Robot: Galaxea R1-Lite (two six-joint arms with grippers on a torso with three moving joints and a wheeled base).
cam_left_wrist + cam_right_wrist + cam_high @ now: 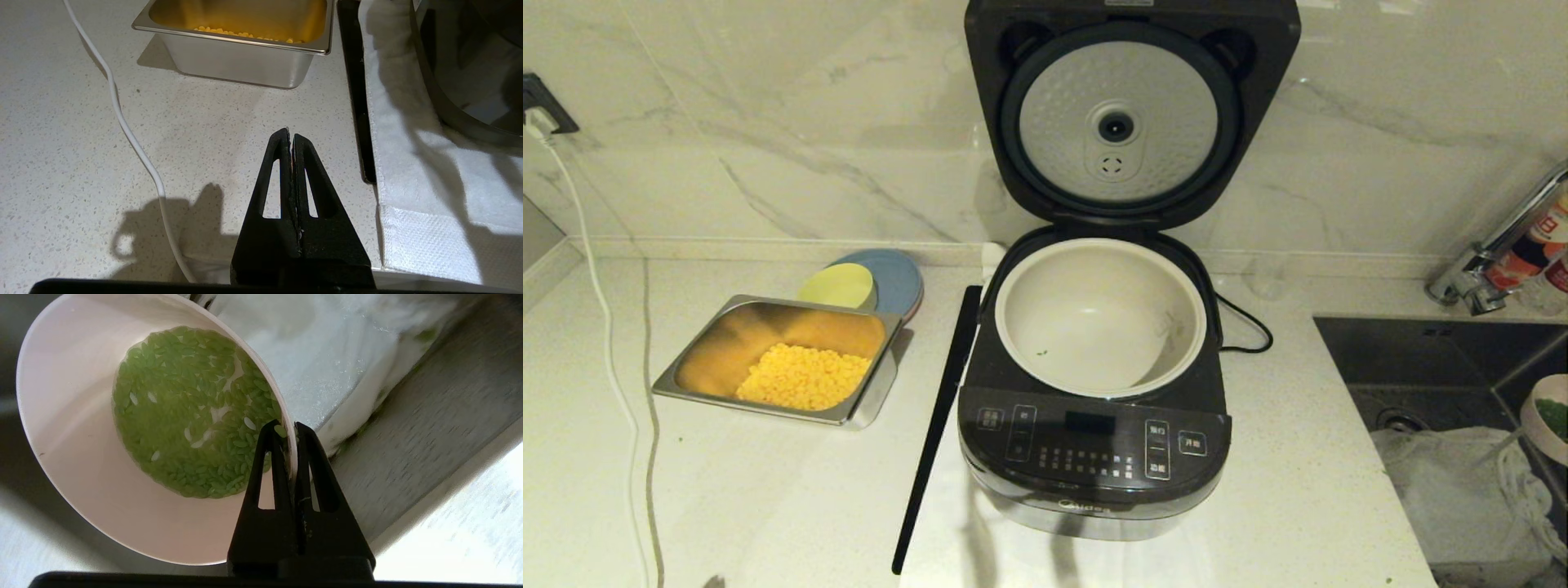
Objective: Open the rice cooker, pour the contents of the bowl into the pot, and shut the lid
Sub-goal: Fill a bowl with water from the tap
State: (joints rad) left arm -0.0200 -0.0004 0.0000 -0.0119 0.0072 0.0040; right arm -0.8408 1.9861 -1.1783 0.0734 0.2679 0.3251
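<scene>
Right end effector (289, 428): pinching bowl (81, 465) rim, over sink.
Left end effector (291, 136): pressed together, parked.
Risk: thin rim pinch; bowl may swivel, spilling contents (192, 412) short of pot (1098, 318).

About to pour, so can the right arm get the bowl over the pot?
Probably yes: the lid stands open, the pot is uncovered, and the right gripper grips the bowl rim over the sink.
</scene>
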